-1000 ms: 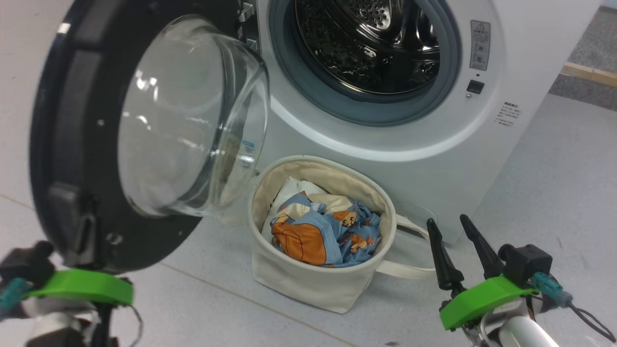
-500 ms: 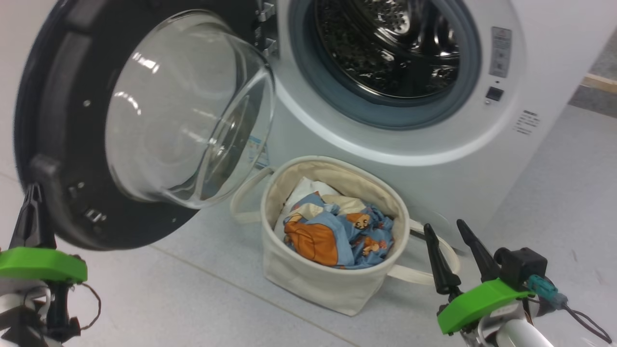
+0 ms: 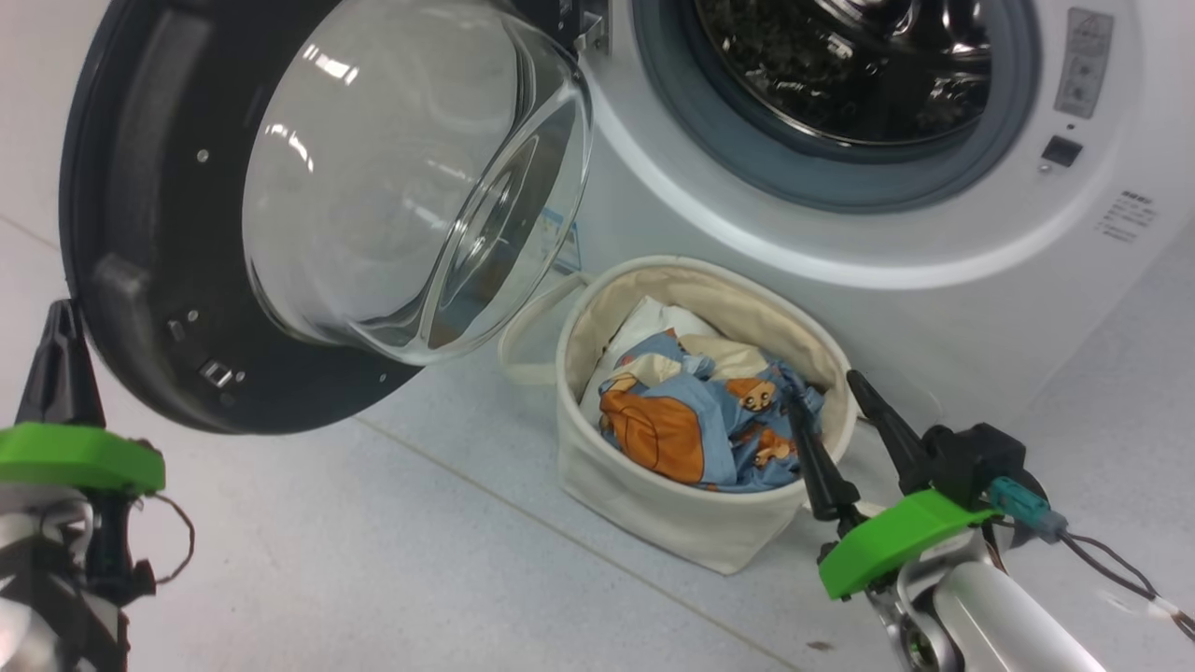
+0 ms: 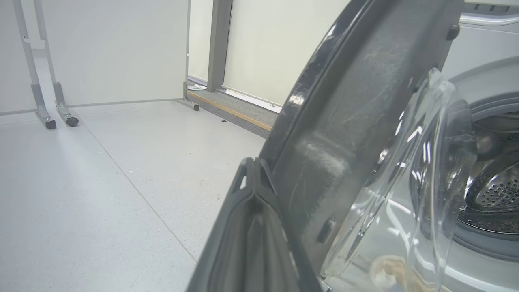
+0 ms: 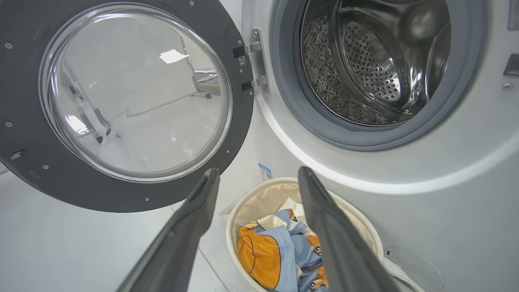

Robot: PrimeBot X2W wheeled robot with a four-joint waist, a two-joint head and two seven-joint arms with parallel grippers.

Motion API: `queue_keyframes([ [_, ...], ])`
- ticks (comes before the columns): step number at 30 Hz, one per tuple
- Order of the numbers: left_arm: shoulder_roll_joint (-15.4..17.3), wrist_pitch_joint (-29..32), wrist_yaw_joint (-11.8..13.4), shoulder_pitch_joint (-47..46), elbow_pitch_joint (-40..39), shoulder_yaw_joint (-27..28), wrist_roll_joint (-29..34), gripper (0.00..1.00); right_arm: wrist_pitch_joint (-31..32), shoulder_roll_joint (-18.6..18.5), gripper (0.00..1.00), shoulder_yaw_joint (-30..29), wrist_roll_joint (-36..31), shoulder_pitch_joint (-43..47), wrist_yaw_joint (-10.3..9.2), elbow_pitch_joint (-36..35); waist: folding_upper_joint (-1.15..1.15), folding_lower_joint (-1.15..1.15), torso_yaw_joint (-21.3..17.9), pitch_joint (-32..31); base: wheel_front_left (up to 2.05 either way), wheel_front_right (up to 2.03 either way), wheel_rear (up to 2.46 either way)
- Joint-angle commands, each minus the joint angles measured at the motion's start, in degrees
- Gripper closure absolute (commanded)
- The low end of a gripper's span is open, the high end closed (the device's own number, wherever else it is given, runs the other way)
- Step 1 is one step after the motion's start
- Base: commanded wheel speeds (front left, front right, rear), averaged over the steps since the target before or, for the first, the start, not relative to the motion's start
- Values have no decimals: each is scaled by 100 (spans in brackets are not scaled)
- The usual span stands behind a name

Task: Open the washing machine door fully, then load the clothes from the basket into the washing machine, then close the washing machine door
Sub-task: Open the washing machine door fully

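Observation:
The washing machine (image 3: 840,289) stands with its steel drum (image 5: 365,61) exposed. Its door (image 3: 140,280), black-rimmed with a clear glass bowl (image 3: 411,177), is swung out to the left. On the floor below the opening sits the cream basket (image 3: 653,495), holding the blue bear-print clothes (image 3: 691,420). My right gripper (image 3: 826,390) is open at the basket's right rim, one finger over the clothes. In the right wrist view this gripper (image 5: 258,172) frames the basket (image 5: 243,202) and clothes (image 5: 263,251). My left gripper (image 3: 61,317) is shut and empty, its tip (image 4: 253,162) beside the door's outer rim (image 4: 344,121).
The basket's looped handle (image 3: 523,345) lies on the pale grey floor toward the door. In the left wrist view a frame on castors (image 4: 52,121) stands far back by a white wall, and a grey strip with a wooden edge (image 4: 243,113) runs behind the door.
The camera has shifted, sliding the scene right. My right gripper has moved in to the basket's rim. My left gripper came from under the door's edge to beside its rim.

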Motion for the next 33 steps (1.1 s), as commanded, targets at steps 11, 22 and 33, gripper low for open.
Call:
queue_keyframes([
  [11,429,-25,-76,-830,657,312,155,100,-71,34,0,-7,29,-190,3,-94,0,-1,33,185,0,0,0],
  [22,526,-25,-107,-1018,1085,459,227,100,-71,88,0,-186,-24,-63,3,-121,0,-1,3,99,0,0,0],
  [33,533,-25,-139,-674,633,379,114,100,-71,176,0,-267,-6,89,3,-154,0,-1,-7,-102,0,0,0],
])
